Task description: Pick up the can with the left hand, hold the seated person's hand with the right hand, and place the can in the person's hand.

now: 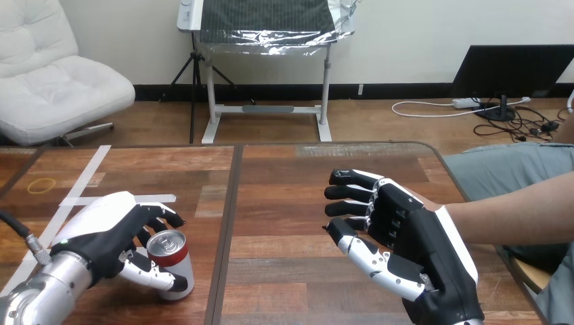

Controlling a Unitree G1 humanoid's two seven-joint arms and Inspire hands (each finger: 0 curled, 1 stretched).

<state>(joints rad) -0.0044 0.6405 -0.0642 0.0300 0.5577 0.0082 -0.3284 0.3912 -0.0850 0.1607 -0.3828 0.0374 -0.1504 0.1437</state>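
Two things matter for the lift, imo. The left hand (101, 233) is wrapped on the can (172, 261): fingers curled over the far side near the top, thumb pressed low on the near side. The can stands upright on the table (284, 203), toward the near left, and its base looks to be down on the wood. So I'd call this the pick-up step, with the lift not yet made.

First, the grip looks a bit lopsided (fingers high, thumb low), and that kind of pinch could tip a can as it comes off the table. I'd firm up the squeeze before lifting, then go straight up, slowly, keeping the top level. A round metal can is probably slick, so no jerks.

Second, the destination. The right hand (413, 237) is over at the right side of the table, fingers stretched out and relaxed, not clasping anything I can see. The person's forearm (514, 213) comes in from the right and runs behind it, so the person's hand is hidden and I can't tell whether the two touch. Can and right hand are well apart, with the centre seam (227, 223) between them. I'd want that right hand actually closed round the person's hand before carrying the can across. Otherwise there's nothing steady to set it into.
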